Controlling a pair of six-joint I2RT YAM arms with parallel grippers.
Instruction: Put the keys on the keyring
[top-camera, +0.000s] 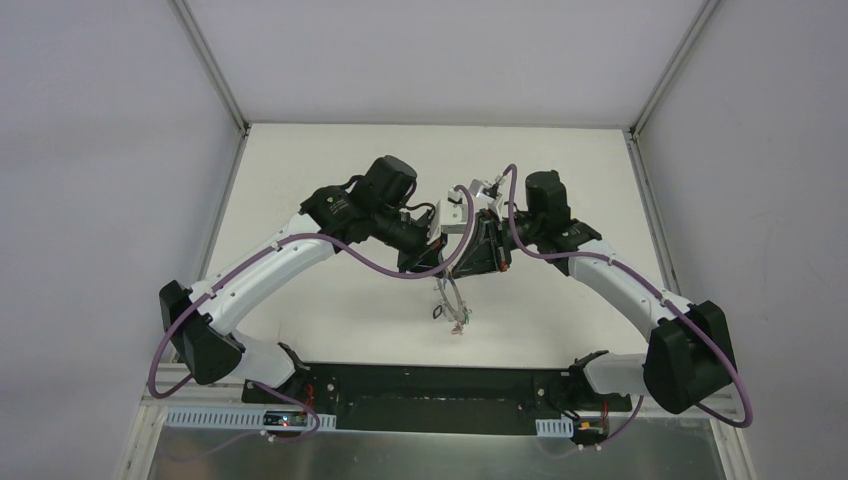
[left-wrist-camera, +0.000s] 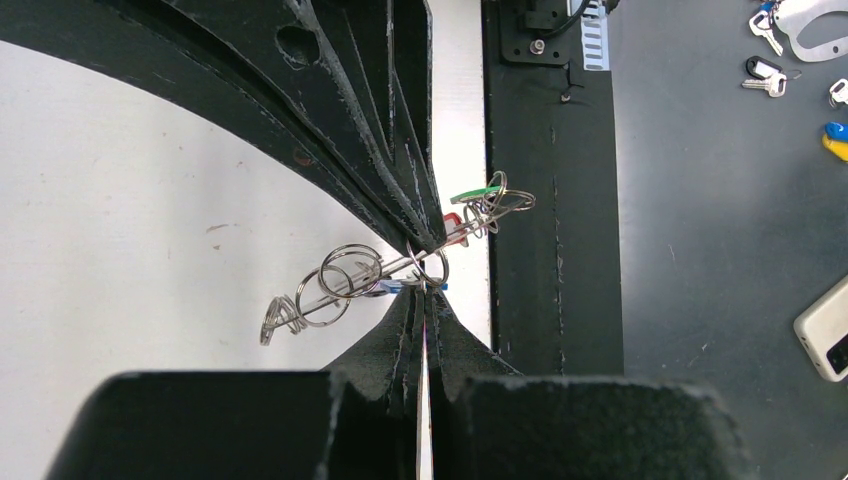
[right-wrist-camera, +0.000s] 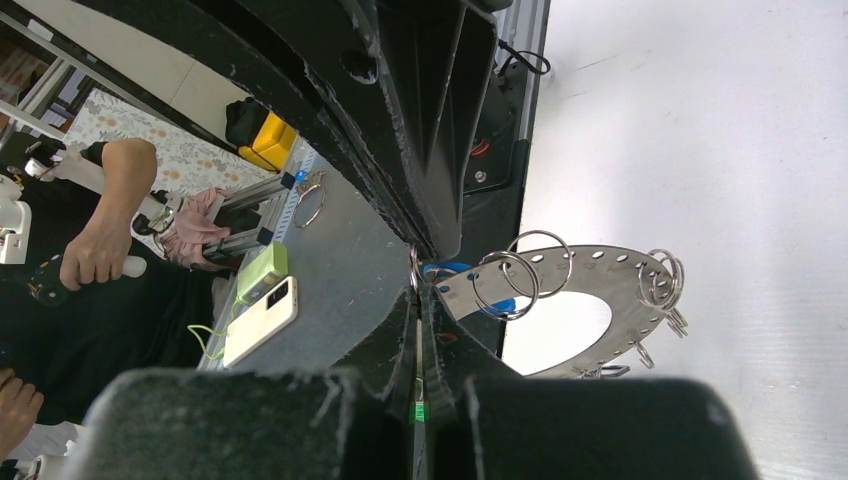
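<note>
Both grippers meet above the middle of the white table. The keyring, a flat grey disc with a large hole and small split rings on its rim, hangs between them. In the left wrist view it is edge-on. In the top view it dangles below the fingertips. My right gripper is shut on the disc's rim. My left gripper is shut, with a blue-tagged key and a small ring at its tips. Green-tagged and red-tagged keys hang on the disc.
The black base plate lies at the near edge. Beyond it is a grey mat with loose keys, another metal disc and a phone. A person's arm shows beside the mat.
</note>
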